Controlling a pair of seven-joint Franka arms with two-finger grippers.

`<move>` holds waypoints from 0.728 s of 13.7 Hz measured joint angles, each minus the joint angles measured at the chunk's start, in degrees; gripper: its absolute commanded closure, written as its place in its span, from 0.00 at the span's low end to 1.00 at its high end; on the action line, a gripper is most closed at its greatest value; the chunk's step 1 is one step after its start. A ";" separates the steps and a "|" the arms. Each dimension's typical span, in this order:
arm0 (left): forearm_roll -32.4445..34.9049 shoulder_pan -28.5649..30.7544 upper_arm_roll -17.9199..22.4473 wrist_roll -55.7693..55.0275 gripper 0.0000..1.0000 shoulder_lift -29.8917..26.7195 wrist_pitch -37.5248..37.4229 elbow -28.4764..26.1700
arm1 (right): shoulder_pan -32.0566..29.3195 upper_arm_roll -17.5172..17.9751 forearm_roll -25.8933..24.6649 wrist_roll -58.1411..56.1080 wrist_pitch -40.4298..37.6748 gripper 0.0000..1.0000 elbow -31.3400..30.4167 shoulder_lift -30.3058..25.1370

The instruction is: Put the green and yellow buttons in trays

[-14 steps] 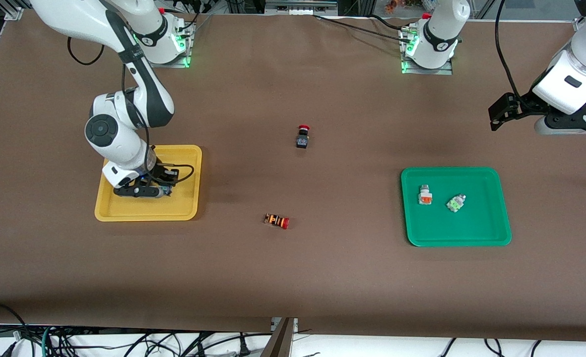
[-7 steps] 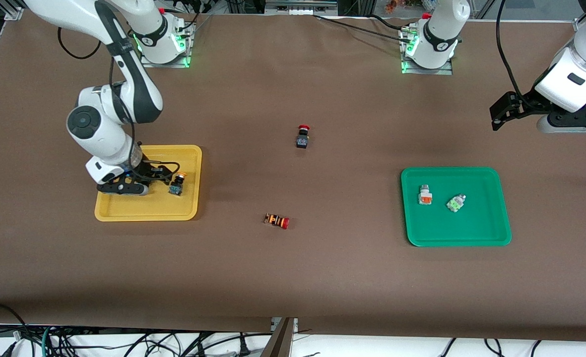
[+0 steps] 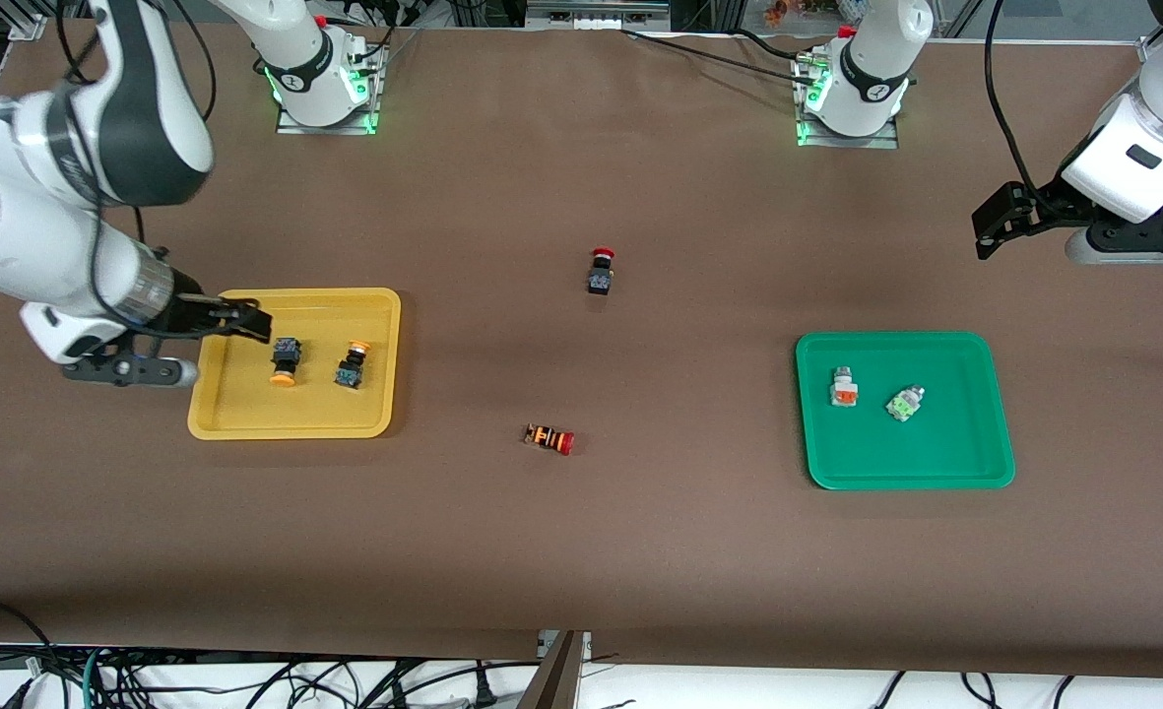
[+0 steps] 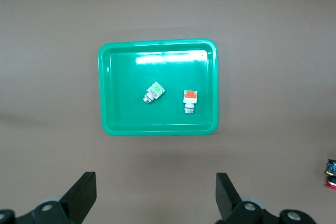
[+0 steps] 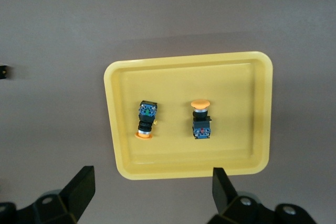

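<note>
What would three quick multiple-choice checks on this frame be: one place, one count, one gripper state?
1. Where do the two yellow-capped buttons lie?
A. in the green tray
B. in the yellow tray
C. on the bare table

2. How many red-capped buttons are on the table outside the trays?
A. none
B. one
C. two

3. What is the right gripper's state?
A. open, empty
B. shut on a button
C. shut, empty

Answers:
1 B: both yellow-capped buttons lie in the yellow tray, apart.
2 C: the red-capped black button and the red-capped striped button lie between the trays.
3 A: the right gripper shows its fingers spread, nothing between them.
</note>
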 measured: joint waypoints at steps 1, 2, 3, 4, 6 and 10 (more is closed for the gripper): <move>0.00 0.00 0.00 0.00 0.00 0.00 0.00 0.00 | -0.29 0.00 0.01 -0.29 -1.05 0.01 1.31 0.12; 0.00 0.00 0.00 0.00 0.00 0.00 -0.03 0.00 | -0.47 0.00 0.00 -0.57 -2.00 0.01 2.48 0.29; 0.00 0.00 0.00 0.00 0.00 0.00 -0.08 0.00 | -0.61 0.00 -0.01 -0.81 -3.58 0.01 4.09 0.49; 0.00 0.00 0.00 0.00 0.00 0.00 -0.13 0.00 | -0.75 -0.03 -0.04 -1.48 -5.74 0.01 6.17 0.66; 0.00 0.00 0.00 0.00 0.00 0.00 -0.17 0.00 | -1.55 -0.82 -0.10 -5.48 -8.90 0.01 10.27 0.75; 0.00 0.00 -0.01 0.00 0.00 0.00 -0.51 0.00 | -7.42 -3.54 -0.12 -20.12 -9.87 0.01 14.04 1.01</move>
